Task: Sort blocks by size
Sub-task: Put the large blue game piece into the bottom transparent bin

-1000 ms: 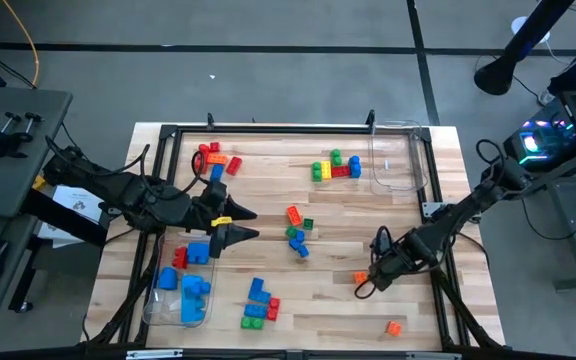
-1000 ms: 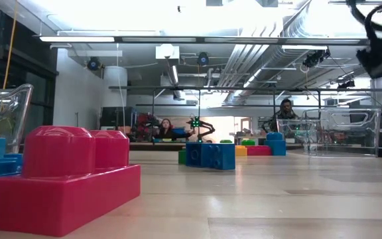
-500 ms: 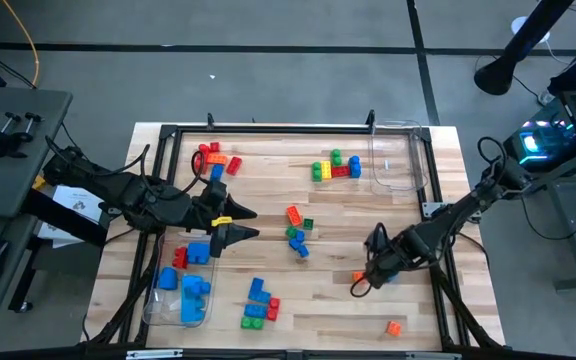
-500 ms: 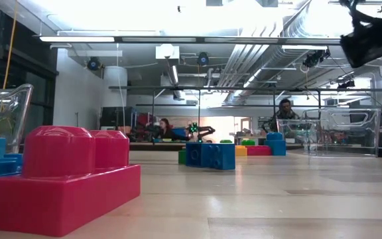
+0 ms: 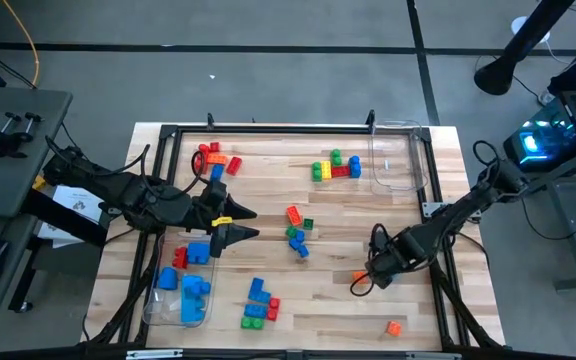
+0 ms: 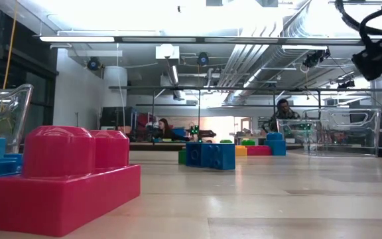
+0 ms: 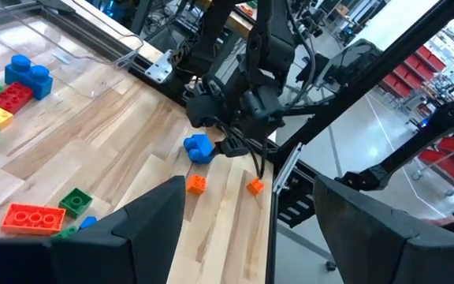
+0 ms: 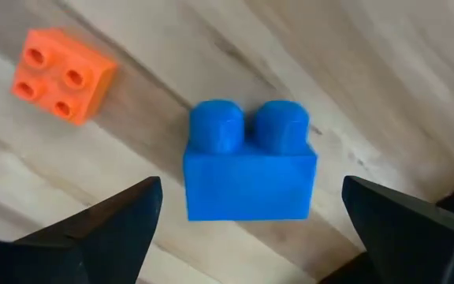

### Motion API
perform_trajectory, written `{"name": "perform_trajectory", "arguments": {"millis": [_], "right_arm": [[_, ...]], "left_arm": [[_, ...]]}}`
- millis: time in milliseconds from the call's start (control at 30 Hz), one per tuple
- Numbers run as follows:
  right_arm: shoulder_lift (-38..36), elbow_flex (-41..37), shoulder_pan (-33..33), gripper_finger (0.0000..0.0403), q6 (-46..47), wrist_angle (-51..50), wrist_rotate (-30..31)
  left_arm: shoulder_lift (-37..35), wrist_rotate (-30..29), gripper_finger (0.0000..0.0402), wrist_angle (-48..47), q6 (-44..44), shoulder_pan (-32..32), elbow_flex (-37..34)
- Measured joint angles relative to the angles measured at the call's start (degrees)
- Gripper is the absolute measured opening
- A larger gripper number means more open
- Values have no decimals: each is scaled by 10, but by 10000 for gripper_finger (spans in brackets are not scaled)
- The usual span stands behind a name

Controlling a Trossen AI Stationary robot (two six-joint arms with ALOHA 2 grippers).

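Right gripper, lower right of high view: jaws wide apart, holding nothing, astride blue block lying on table; orange block nearby. Left gripper, centre-left: jaws apart, empty, by tub w/ blue blocks.

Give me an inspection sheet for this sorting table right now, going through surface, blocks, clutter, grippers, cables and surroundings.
Surface: wooden table inside a black frame.
Job's things: blocks scattered; blue block and orange block lie under the right gripper; several blue ones in the left tub.
Clutter: empty clear tub.
Grippers: right gripper open over the blue block; left gripper open, empty.
Cables: loops on both arms.
Surroundings: people beyond, low view.
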Motion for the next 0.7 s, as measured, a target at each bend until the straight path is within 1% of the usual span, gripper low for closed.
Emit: {"name": "perform_trajectory", "arguments": {"millis": [67, 200, 267, 400, 700], "right_arm": [[0, 0, 16, 390, 10, 9, 5], [0, -1, 43, 390, 37, 24, 50], [0, -7, 47, 390, 54, 26, 56], [0, -32, 52, 390, 83, 37, 57], [0, -89, 51, 390, 101, 120, 47]], "left_arm": [[0, 0, 266, 0, 0, 0, 0], [0, 0, 266, 0, 0, 0, 0], [0, 0, 266, 0, 0, 0, 0], [0, 0, 266, 0, -2, 0, 0], [0, 0, 266, 0, -6, 0, 0]]}}
